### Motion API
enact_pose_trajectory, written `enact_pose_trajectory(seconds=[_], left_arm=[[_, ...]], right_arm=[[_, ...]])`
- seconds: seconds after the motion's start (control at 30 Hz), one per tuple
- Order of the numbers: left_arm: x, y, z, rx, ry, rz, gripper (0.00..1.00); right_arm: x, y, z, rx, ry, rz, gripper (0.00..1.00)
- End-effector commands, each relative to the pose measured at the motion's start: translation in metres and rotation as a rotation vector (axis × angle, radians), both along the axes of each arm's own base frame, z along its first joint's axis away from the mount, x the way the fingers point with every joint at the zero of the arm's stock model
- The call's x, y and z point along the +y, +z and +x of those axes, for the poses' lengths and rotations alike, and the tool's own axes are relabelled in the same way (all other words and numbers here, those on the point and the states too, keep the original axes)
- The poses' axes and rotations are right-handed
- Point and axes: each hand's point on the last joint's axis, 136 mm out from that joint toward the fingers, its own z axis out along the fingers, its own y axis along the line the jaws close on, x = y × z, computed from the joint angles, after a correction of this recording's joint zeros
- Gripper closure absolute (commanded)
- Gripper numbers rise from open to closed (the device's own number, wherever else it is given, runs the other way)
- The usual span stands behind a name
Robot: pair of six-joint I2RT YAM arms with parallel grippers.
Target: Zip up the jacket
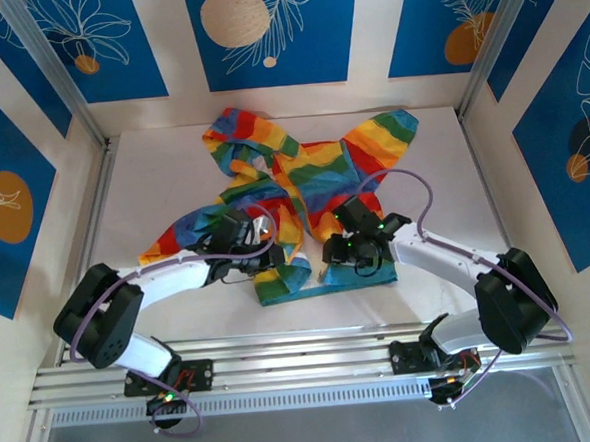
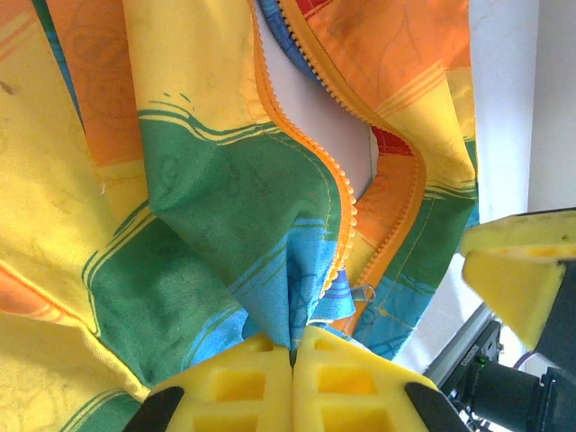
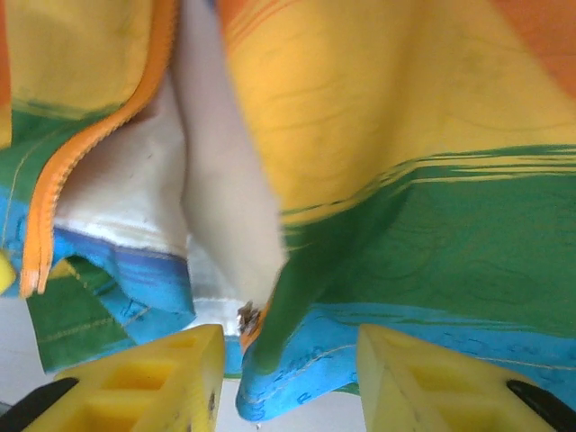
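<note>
while tight on the jacket [image 2: 225, 225] hem, left gripper [image 2: 292, 349]; right gripper [image 3: 290, 337] agape near the zipper [image 3: 94, 148]

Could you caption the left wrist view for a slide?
Left gripper shut on the jacket hem, beside the open orange zipper.

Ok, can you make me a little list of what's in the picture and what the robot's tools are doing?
jacket: rainbow stripes, lying rumpled on the table, front open
zipper: orange, unzipped, its two sides apart
left tool: shut, pinching the jacket's bottom edge beside the zipper
right tool: open, one finger on each side of the other front edge's hem
table: white, jacket in the middle
job: zipping not done yet
</note>
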Motion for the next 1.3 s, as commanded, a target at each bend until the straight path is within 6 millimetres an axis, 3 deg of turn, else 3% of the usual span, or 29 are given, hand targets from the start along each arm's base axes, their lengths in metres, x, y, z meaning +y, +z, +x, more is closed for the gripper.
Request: enact_pose_trajectory(seconds=[0.0, 0.57, 0.77, 0.9, 0.97, 1.07, 1.27], left_arm=[[-0.006, -0.003, 0.003, -0.005, 0.000, -0.006, 1.00], [-0.018, -0.013, 0.004, 0.017, -0.021, -0.010, 1.00], [-0.017, -0.011, 0.003, 0.014, -0.024, -0.002, 1.00], [-0.014, -0.010, 0.001, 0.003, -0.033, 0.010, 1.00], [-0.015, -0.008, 0.002, -0.006, -0.037, 0.010, 1.00], [-0.018, 0.003, 0.006, -0.038, -0.044, -0.014, 1.00], [-0.034, 0.051, 0.018, -0.182, -0.071, -0.140, 1.00]], right_arm=[[-0.012, -0.006, -0.009, 0.078, -0.060, 0.027, 0.55], [0.009, -0.009, 0.002, 0.113, -0.044, 0.092, 0.52], [0.023, -0.023, 0.009, 0.168, -0.009, 0.082, 0.63], [0.024, -0.025, 0.012, 0.171, 0.027, 0.048, 0.89], [0.020, -0.019, 0.016, 0.126, 0.053, 0.024, 0.99], [0.020, 0.003, 0.024, 0.017, 0.121, 0.036, 1.00], [0.029, 0.058, 0.036, -0.253, 0.292, 0.134, 1.00]])
